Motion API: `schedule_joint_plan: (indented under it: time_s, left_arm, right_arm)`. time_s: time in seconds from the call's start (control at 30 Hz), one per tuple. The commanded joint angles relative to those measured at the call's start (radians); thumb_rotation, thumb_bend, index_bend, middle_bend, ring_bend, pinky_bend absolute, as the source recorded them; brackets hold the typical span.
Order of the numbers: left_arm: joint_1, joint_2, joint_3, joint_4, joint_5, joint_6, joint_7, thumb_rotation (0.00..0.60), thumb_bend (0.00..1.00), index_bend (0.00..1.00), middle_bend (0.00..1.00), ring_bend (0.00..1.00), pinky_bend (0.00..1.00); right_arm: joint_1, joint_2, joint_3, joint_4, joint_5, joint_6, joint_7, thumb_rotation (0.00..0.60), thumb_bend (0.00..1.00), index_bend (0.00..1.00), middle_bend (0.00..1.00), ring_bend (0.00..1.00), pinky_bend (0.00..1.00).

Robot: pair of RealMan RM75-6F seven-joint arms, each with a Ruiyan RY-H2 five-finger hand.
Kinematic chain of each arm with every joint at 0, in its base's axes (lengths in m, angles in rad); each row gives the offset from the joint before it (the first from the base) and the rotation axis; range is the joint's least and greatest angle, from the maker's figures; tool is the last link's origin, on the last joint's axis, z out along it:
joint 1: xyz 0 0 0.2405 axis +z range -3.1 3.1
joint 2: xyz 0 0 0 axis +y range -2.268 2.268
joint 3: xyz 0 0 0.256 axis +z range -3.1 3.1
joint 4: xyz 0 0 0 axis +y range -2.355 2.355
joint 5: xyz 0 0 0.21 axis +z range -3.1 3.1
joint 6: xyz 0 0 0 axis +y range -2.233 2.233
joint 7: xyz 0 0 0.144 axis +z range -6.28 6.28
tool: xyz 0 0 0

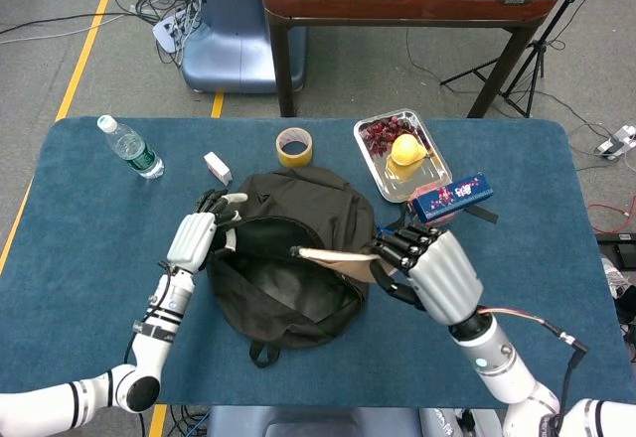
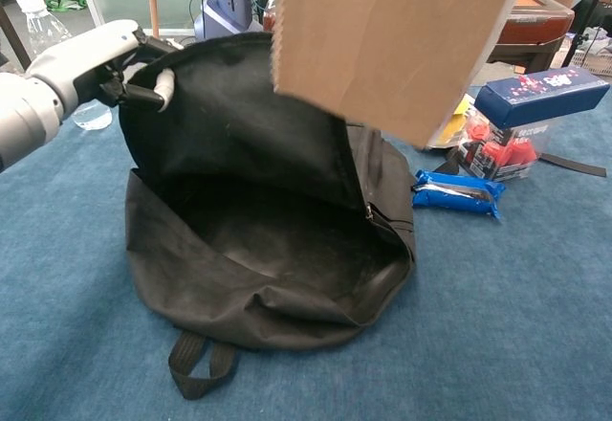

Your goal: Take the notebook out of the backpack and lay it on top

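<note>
A black backpack (image 1: 288,258) lies open on the blue table (image 1: 89,238), its mouth gaping toward me (image 2: 268,239). My right hand (image 1: 432,273) holds a brown notebook (image 1: 343,258) by its right edge, lifted clear above the bag's opening; in the chest view the notebook (image 2: 392,43) fills the top, and the hand itself is out of that frame. My left hand (image 1: 194,238) grips the upper rim of the backpack at its left side (image 2: 91,62), keeping the flap up.
Right of the bag lie a blue snack packet (image 1: 397,245), a blue box on a clear container (image 1: 452,199) and a metal tray of fruit (image 1: 397,154). A tape roll (image 1: 294,145), a small white box (image 1: 217,168) and a water bottle (image 1: 129,146) stand behind.
</note>
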Motion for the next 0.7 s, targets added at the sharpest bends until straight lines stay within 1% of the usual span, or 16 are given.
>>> schedule_joint_plan:
  time_s: [0.03,0.1,0.23,0.33,0.53,0.63,0.7]
  left_arm:
    - [0.009,0.011,0.012,-0.018,0.007,0.004,0.009,0.600,0.68,0.55,0.20,0.08,0.00]
    - [0.014,0.017,0.017,-0.029,0.011,0.008,0.014,0.600,0.68,0.54,0.20,0.07,0.00]
    - [0.023,0.027,0.028,-0.043,0.020,0.016,0.029,0.600,0.68,0.54,0.19,0.07,0.00]
    - [0.030,0.035,0.033,-0.055,0.023,0.020,0.034,0.600,0.68,0.54,0.19,0.07,0.00]
    - [0.046,0.063,0.049,-0.096,0.043,0.030,0.044,0.600,0.68,0.50,0.17,0.05,0.00]
    - [0.050,0.083,0.057,-0.120,0.060,0.032,0.053,0.600,0.62,0.45,0.15,0.03,0.00]
    - [0.050,0.091,0.059,-0.133,0.061,0.030,0.063,0.600,0.53,0.39,0.13,0.01,0.00]
  right_arm:
    - [-0.004,0.014,0.026,0.015,0.037,-0.013,0.014,0.600,0.53,0.99,0.71,0.69,0.70]
    - [-0.002,0.015,0.041,0.034,0.055,-0.023,0.021,0.600,0.53,0.99,0.71,0.69,0.70]
    - [0.011,0.004,0.090,0.089,0.121,-0.046,0.038,0.600,0.53,0.99,0.71,0.69,0.70]
    - [0.033,-0.014,0.116,0.141,0.163,-0.085,0.025,0.600,0.53,0.99,0.71,0.69,0.70]
    - [0.076,-0.043,0.176,0.210,0.252,-0.146,0.052,0.600,0.53,0.99,0.71,0.69,0.70]
    - [0.099,-0.061,0.181,0.239,0.274,-0.186,0.053,0.600,0.53,0.99,0.71,0.69,0.70]
    - [0.118,-0.084,0.175,0.269,0.280,-0.213,0.034,0.600,0.53,0.99,0.71,0.69,0.70]
